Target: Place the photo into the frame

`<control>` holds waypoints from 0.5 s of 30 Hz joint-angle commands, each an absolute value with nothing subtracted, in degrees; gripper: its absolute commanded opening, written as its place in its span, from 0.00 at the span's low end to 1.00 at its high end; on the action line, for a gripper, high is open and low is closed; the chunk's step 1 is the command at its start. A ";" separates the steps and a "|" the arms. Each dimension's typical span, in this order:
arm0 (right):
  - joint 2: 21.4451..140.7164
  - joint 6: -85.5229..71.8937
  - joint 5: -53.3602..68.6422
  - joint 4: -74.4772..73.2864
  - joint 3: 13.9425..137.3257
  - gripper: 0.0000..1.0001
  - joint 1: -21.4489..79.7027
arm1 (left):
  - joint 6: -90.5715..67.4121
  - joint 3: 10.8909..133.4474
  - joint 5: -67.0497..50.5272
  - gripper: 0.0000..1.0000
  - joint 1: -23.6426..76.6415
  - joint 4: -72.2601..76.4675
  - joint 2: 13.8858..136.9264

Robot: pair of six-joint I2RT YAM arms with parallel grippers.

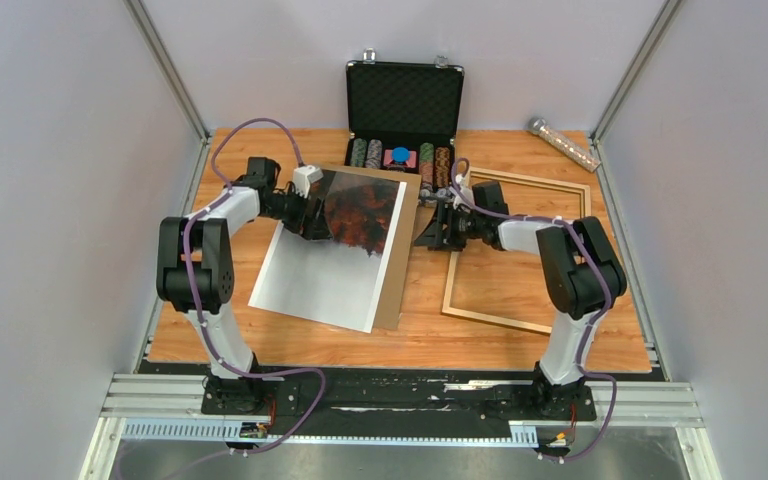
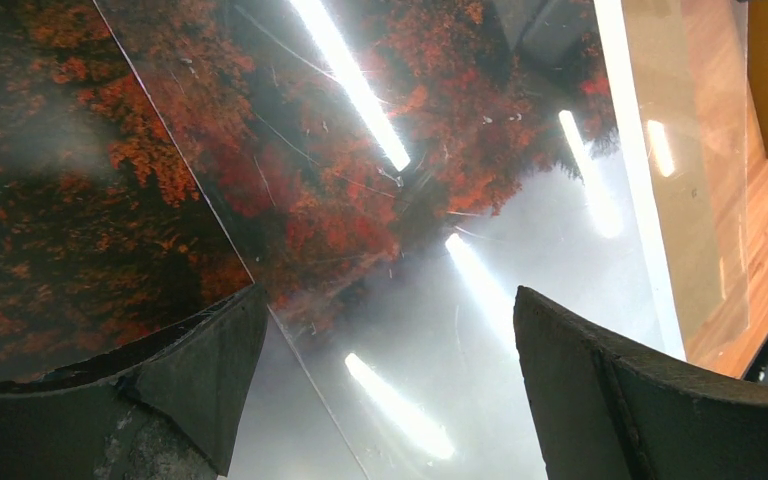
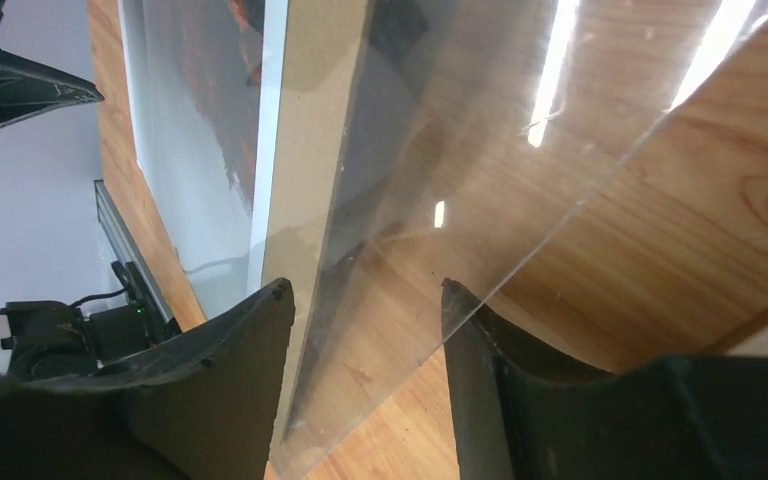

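Note:
The photo [image 1: 330, 275], red autumn trees fading to white fog, lies face up on a brown backing panel [image 1: 401, 262] left of centre. A clear pane [image 3: 460, 150] covers part of the photo [image 2: 60, 200], and its edge runs as a thin line across the left wrist view. My left gripper [image 1: 312, 218] hovers open over the photo's far-left part, fingers wide apart [image 2: 388, 292]. My right gripper [image 1: 428, 228] is at the panel's right edge. Its jaws stand apart with the pane's raised corner between them [image 3: 365, 284]. The frame [image 1: 540, 179], thin light-brown rails, lies flat on the right.
An open black case [image 1: 403, 100] with poker chips stands at the back centre, just behind the photo. A clear tube [image 1: 563, 143] lies at the back right. Grey walls and metal rails close in the wooden table [image 1: 520, 280] on three sides.

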State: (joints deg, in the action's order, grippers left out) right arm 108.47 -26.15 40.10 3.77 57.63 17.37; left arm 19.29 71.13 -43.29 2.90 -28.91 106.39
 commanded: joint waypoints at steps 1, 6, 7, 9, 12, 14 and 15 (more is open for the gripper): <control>104.59 -28.88 44.23 9.00 56.29 0.51 15.99 | 17.59 69.33 -44.50 1.00 3.72 -29.40 104.44; 103.63 -31.16 48.68 12.91 55.00 0.37 14.16 | 16.88 68.19 -44.88 1.00 4.22 -28.09 104.11; 103.50 -31.58 49.55 13.69 54.84 0.35 14.05 | 16.79 68.11 -44.90 1.00 4.33 -27.97 104.12; 103.41 -32.17 50.79 14.92 54.63 0.33 13.93 | 16.51 67.76 -45.13 1.00 4.55 -27.55 104.15; 103.89 -33.07 52.23 16.38 54.65 0.31 13.96 | 15.92 67.32 -45.68 1.00 4.68 -26.70 104.01; 104.46 -33.59 52.90 17.26 54.75 0.30 13.89 | 15.53 67.02 -45.96 1.00 4.93 -26.06 103.84; 104.83 -33.77 53.29 17.49 54.94 0.30 13.89 | 15.41 66.87 -46.14 1.00 4.97 -25.76 103.74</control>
